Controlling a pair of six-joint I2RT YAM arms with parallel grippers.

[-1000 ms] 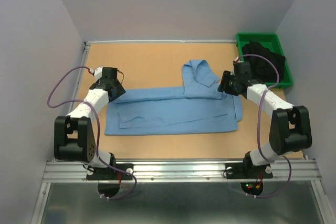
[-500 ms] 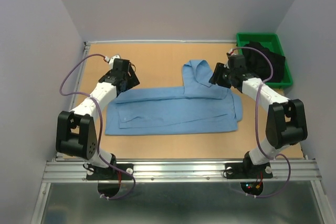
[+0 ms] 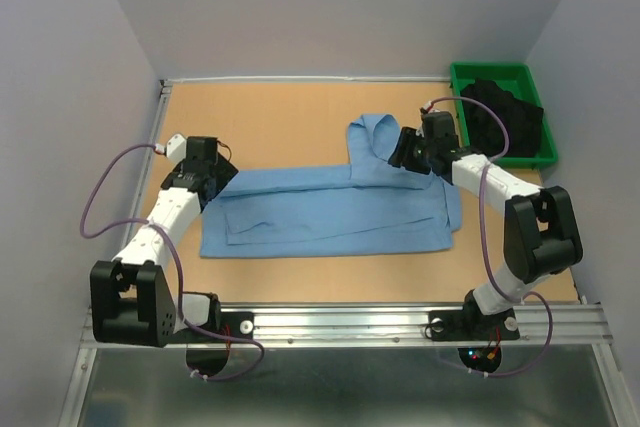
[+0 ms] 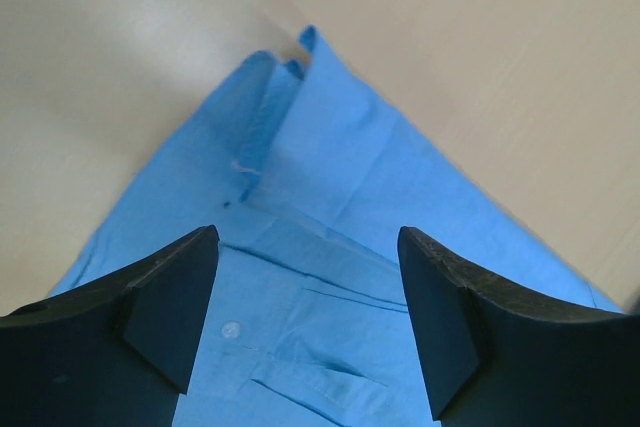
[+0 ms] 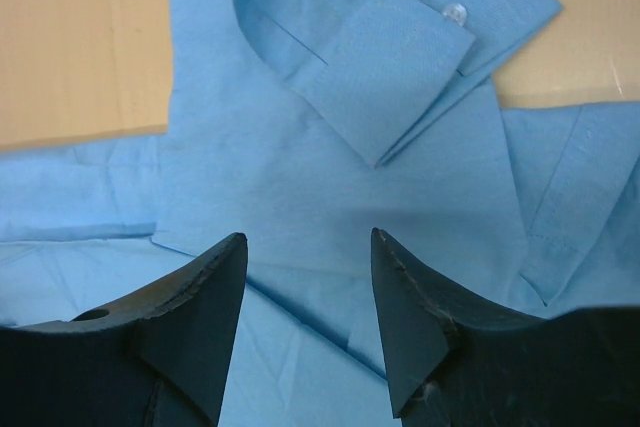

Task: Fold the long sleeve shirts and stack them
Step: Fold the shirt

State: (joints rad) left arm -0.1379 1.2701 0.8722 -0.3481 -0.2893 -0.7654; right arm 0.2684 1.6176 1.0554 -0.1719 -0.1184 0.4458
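- Top external view shows only one shirt (image 3: 330, 209), light blue. It lies on the table (image 3: 270, 112) as a long band from left to right, and the body looks already folded lengthwise.
- Left gripper (image 3: 205, 175) hovers over the left end of the shirt. Its fingers (image 4: 160, 297) are wide apart and hold nothing, with the cloth flat below them.
- Sleeve (image 3: 380, 139) sticks out from the band toward the far side. I judge it is not yet folded in.
- Right gripper (image 3: 410, 152) hangs over this sleeve, jaws partly apart and empty. The cuff (image 5: 400, 52) lies flat just beyond them.
- Bin (image 3: 485, 69), green, at the far right holds dark cloth (image 3: 505, 117).
- My judgement: this shirt is roughly half done. The sleeve and the cross folds into a small rectangle are left, and no stack shows yet.
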